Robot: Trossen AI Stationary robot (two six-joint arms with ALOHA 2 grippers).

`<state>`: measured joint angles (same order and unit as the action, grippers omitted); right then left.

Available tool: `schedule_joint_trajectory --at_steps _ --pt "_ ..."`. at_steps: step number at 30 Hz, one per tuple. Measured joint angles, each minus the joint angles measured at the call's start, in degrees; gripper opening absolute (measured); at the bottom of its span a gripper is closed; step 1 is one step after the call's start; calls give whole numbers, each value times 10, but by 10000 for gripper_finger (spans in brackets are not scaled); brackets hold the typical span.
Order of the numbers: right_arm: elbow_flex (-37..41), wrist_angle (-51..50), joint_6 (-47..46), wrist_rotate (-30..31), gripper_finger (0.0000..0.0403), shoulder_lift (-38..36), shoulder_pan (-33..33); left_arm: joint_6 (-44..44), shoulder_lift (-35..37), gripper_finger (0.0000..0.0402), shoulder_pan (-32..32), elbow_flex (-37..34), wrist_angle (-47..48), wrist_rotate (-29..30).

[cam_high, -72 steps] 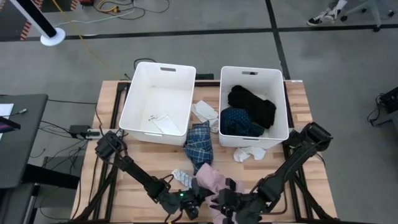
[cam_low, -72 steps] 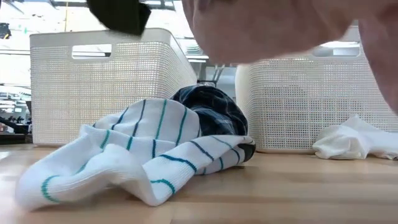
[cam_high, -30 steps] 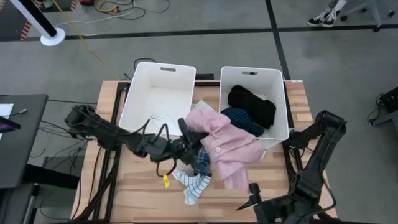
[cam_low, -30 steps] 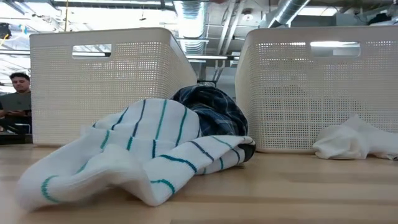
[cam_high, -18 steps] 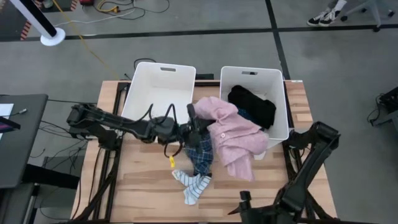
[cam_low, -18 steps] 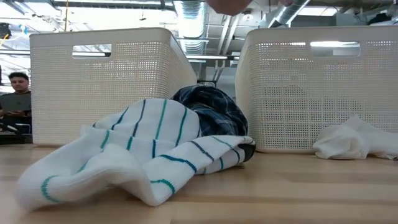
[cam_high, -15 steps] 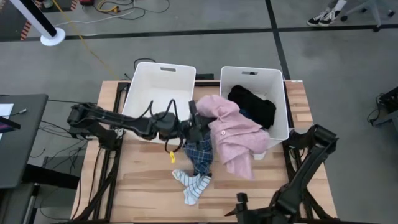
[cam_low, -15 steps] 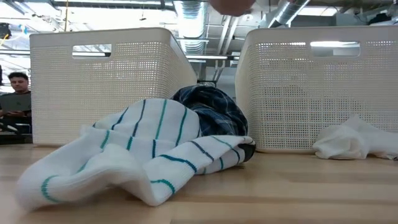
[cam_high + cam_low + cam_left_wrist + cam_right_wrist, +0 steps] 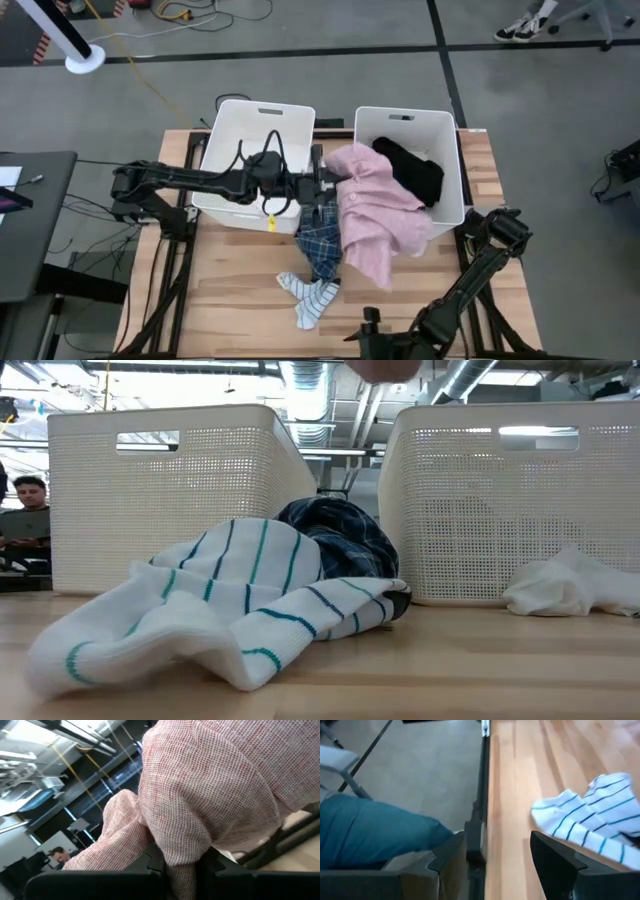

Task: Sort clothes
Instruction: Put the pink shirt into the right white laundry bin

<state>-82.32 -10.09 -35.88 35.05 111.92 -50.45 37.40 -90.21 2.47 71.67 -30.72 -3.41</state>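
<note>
My left gripper (image 9: 330, 183) reaches level over the gap between the two white tubs and is shut on the pink garment (image 9: 375, 215). The garment spreads over the right tub's near left corner. A black garment (image 9: 415, 170) lies in the right tub (image 9: 445, 135). The blue plaid garment (image 9: 320, 245) and a striped sock (image 9: 310, 297) lie on the table, the plaid leaning on the sock (image 9: 200, 610) from behind. A white sock (image 9: 570, 585) rests against the right tub's front wall. My right gripper (image 9: 502, 857) stands open low over the table's near edge, touching nothing. My left gripper pinches a bunched fold of the pink garment (image 9: 181, 862) between its two fingers (image 9: 150, 865). The fingers come in about level from the table's left side. The garment hangs below and beyond them, slack and lifted clear of the table; only a bit (image 9: 385, 368) shows in the low view.
The left tub (image 9: 255, 150) lies under my left arm. A yellow tag (image 9: 268, 222) dangles from that arm. A teal shape (image 9: 370, 832) shows just off the table's near edge. A person (image 9: 30, 500) sits behind the table at the left. Bare wood (image 9: 220, 290) lies at the near left.
My left gripper has swung toward the far edge and the right tub, carrying the pink garment, which now spreads over that tub's near left corner. My right gripper has barely moved along the near edge, but has opened wider.
</note>
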Motion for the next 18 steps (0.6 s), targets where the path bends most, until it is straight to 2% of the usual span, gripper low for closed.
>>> schedule_joint_trajectory --at_steps 6,10,18 --pt "1 6 -1 0 234 0 23 -21 -46 36 18 13 -29 -10" --pt "1 9 2 0 234 0 32 -32 -87 36 25 57 -18 22" --pt "1 16 2 -2 234 0 37 -42 -181 36 48 204 137 35"
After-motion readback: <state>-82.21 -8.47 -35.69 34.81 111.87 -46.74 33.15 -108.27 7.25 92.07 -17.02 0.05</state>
